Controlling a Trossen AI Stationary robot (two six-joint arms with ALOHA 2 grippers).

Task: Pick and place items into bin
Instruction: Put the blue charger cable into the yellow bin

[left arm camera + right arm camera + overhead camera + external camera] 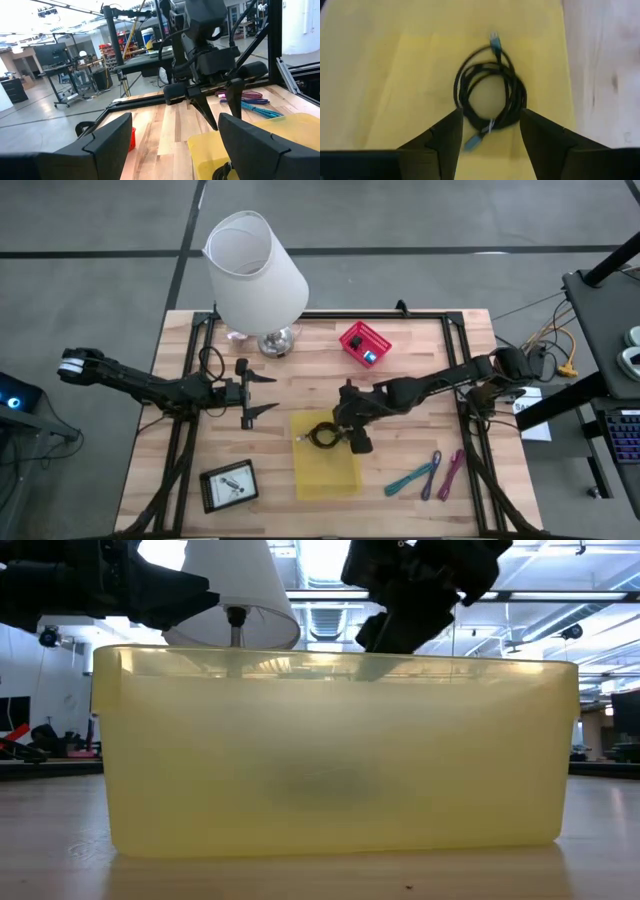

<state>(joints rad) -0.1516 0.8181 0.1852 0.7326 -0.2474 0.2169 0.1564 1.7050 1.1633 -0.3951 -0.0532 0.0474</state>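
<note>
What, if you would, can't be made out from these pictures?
- Low view: the bin has cloudy walls that blur its contents.
- High view: marks on the card are too small.
- Right wrist view: whether the coiled cable has landed or is falling; it is blurred.

Lighting: even overhead ceiling light, bright; soft faint shadows on the table in the high view. Low view: backlit, ceiling strip lights flare white, arms read as silhouettes, yellow bin glows translucent. Right wrist view: coiled cable motion-blurred. Left wrist view: near fingers soft, windows overexposed.
</note>
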